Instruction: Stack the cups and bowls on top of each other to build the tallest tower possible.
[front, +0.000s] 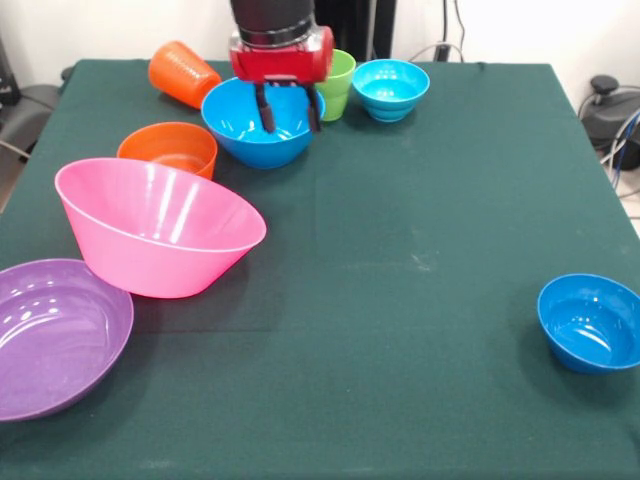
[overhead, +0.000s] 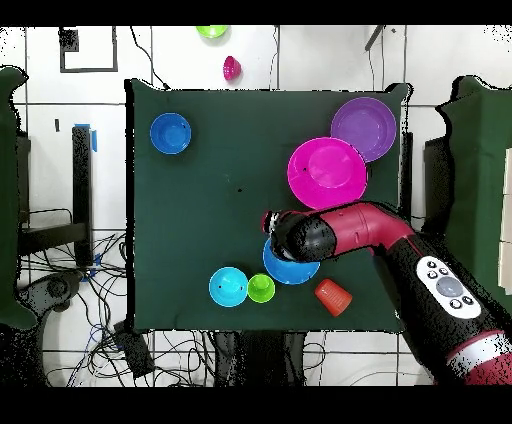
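Observation:
My gripper (front: 290, 110) hangs open, its two dark fingers (front: 268, 112) above and in front of the medium blue bowl (front: 262, 128) with nothing between them. Behind that bowl stands the lime green cup (front: 337, 82), and the small cyan bowl (front: 390, 88) sits beside the cup. The ribbed orange cup (front: 183, 73) lies on its side at the far left. The small orange bowl (front: 168, 150), the tilted huge pink bowl (front: 155, 225) and the purple bowl (front: 55, 335) line the left side. The dark blue bowl (front: 590, 322) sits alone at the near right. In the overhead view the arm (overhead: 340, 235) covers part of the blue bowl (overhead: 290, 270).
The green table (front: 420, 260) has its left edge close to the purple and pink bowls. In the overhead view a small green thing (overhead: 211, 31) and a small pink thing (overhead: 231, 68) lie on the floor beyond the table. Cables run along the floor beside it.

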